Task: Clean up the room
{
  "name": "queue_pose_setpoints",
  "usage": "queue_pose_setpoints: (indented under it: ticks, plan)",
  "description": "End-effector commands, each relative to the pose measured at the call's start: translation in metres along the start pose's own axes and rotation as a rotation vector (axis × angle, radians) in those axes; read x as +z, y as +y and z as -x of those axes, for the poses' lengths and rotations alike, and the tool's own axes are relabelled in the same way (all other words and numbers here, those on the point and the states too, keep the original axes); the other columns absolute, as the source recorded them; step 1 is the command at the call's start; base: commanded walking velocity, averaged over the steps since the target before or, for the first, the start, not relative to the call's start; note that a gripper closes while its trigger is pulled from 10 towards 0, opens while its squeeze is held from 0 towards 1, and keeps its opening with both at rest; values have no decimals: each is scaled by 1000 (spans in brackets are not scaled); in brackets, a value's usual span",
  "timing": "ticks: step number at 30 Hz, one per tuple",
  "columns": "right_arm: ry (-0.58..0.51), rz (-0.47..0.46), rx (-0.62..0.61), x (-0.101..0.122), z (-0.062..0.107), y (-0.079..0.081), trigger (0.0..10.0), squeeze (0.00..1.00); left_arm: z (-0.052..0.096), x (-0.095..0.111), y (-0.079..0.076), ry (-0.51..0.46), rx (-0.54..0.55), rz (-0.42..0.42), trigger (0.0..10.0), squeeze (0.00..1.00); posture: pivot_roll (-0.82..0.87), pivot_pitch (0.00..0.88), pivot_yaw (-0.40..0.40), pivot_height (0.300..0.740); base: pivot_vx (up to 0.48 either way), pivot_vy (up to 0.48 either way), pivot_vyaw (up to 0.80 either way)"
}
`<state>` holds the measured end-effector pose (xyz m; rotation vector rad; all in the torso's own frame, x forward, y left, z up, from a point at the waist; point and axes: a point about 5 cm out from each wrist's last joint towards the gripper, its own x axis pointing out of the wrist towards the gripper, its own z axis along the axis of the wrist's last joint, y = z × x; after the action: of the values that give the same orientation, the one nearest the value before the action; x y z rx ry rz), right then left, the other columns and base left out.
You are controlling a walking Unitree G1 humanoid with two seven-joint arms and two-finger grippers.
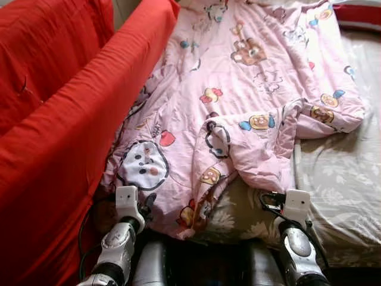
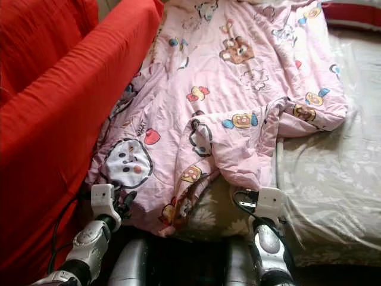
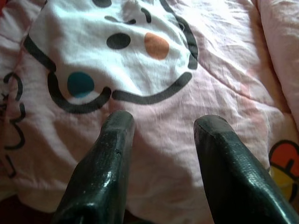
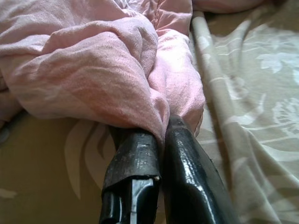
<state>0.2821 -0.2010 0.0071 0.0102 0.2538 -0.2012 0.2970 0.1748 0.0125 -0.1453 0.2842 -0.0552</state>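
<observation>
A rumpled pink quilt (image 1: 250, 83) printed with cartoon animals lies across the bed, and its near edge hangs toward me. My left gripper (image 3: 163, 126) is open at the quilt's near left corner, its two black fingers (image 3: 117, 140) resting on the fabric just below a white cartoon face (image 1: 143, 164). At a bunched fold on the near right edge, my right gripper (image 4: 159, 130) is shut on the pink quilt (image 4: 117, 70). The left wrist (image 1: 128, 202) and right wrist (image 1: 294, 205) sit at the bed's near edge.
A beige floral sheet (image 1: 345, 179) covers the mattress on the right and near side. A red padded sofa or bed side (image 1: 53, 119) rises along the left, close to my left arm. Something red (image 1: 360, 15) lies at the far right corner.
</observation>
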Motion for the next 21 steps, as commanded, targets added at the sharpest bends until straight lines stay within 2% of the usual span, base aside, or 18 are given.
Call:
queue_pose_setpoints:
  ticks: [1,5,12,21]
  plan:
    - [1,-10,-17,-4,4,-2,10000,0,7,-13,4,42,28,19,10000,0,-77,153,73,636,0,0,0]
    - [6,-17,-32,-4,3,-5,10000,0,8,-16,3,57,26,19,10000,0,-81,147,71,661,0,0,0]
    - [6,-17,-32,-4,3,-5,10000,0,8,-16,3,57,26,19,10000,0,-81,147,71,661,0,0,0]
    - [-6,-14,-18,-1,2,-2,10000,0,11,-27,2,126,32,19,10000,0,-80,159,69,716,0,0,0]
